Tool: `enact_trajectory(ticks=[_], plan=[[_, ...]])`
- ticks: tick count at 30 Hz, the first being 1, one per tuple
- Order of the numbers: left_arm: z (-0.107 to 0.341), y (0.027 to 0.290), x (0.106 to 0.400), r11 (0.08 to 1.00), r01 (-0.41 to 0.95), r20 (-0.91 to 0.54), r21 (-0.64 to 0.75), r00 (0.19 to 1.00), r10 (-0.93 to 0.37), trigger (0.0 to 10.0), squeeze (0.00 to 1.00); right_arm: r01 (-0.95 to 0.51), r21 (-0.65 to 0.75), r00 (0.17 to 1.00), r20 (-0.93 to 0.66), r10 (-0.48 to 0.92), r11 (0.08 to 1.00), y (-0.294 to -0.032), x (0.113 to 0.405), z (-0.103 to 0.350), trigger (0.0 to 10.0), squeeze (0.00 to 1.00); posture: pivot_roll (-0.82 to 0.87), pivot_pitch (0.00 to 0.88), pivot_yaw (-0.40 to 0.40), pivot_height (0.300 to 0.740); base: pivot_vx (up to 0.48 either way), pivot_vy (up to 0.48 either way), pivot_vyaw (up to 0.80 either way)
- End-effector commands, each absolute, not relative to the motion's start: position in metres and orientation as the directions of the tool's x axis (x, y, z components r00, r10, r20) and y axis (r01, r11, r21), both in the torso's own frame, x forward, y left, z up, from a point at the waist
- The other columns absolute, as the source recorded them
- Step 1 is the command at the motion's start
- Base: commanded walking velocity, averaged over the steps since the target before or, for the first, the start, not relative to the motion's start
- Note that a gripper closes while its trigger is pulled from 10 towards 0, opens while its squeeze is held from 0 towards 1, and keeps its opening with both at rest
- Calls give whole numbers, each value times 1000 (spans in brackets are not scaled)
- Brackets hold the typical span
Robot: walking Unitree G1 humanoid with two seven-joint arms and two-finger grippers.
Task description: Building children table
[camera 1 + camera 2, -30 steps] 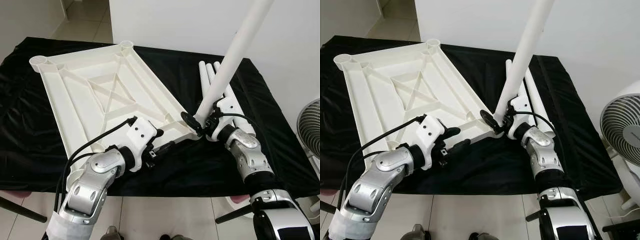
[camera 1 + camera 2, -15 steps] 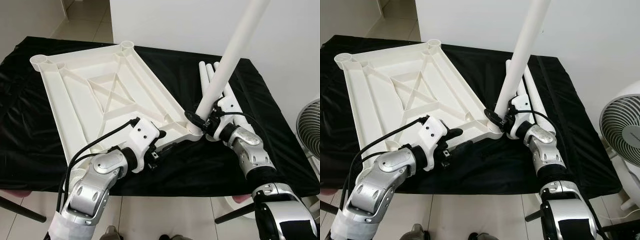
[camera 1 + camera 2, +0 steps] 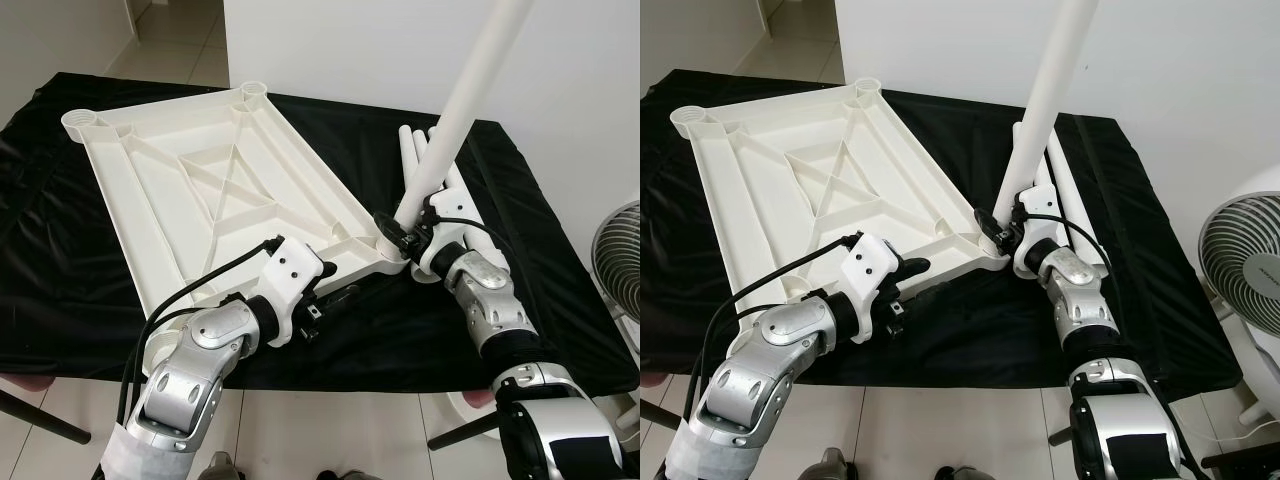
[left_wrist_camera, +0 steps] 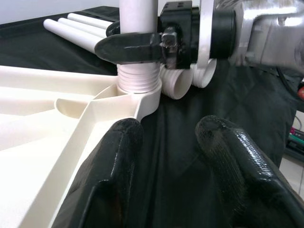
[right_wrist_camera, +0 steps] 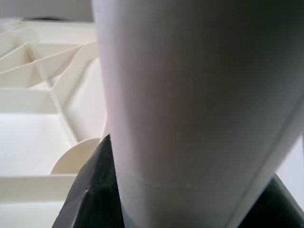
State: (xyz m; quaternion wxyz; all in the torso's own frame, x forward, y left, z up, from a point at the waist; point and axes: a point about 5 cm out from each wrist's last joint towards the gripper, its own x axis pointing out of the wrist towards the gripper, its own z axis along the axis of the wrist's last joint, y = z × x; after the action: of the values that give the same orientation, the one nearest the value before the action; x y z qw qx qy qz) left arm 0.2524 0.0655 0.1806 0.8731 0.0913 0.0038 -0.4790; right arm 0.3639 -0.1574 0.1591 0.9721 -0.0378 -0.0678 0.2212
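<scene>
The right claw (image 3: 408, 238) was closed around the lower end of a white table leg (image 3: 462, 100), which was held nearly upright and leaning slightly to the right. The leg's threaded end (image 4: 138, 78) was seated in the near right corner socket (image 4: 142, 97) of the overturned white tabletop (image 3: 215, 195); several thread ridges were left showing above the socket rim, so the leg appeared to be only partly screwed in. The left claw (image 3: 325, 300) was held open, with its fingers (image 4: 111, 156) set against the near edge of the tabletop, apparently to brace it, though the exact contact could not be made out clearly. Three spare legs (image 3: 415, 150) were laid on the black cloth (image 3: 60, 260) covering the table, just beyond the right claw. Two more empty sockets were seen at the far corners of the tabletop. A fan (image 3: 1245, 250) stood on the floor at the right.

The main risk was judged to be cross-threading: if the leg were turned while tilted, the plastic threads could be jammed. The tabletop could also be twisted on the slippery cloth if it were not held firmly.
</scene>
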Motion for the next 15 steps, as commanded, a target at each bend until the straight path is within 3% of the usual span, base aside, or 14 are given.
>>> enact_trajectory(ticks=[1,6,15], plan=[[181,65,252,575,802,-84,162,592,-801,10000,0,-380,-114,915,96,391,918,-158,360,151,10000,0,167,82,-112,740,0,0,0],[181,65,251,572,804,-86,163,589,-803,10000,0,-307,-60,943,115,312,950,-150,356,146,10000,0,168,79,-114,740,0,0,0],[181,63,251,564,811,-83,159,580,-810,10000,0,-31,74,997,78,25,997,-135,352,134,10000,0,170,65,-114,740,0,0,0]])
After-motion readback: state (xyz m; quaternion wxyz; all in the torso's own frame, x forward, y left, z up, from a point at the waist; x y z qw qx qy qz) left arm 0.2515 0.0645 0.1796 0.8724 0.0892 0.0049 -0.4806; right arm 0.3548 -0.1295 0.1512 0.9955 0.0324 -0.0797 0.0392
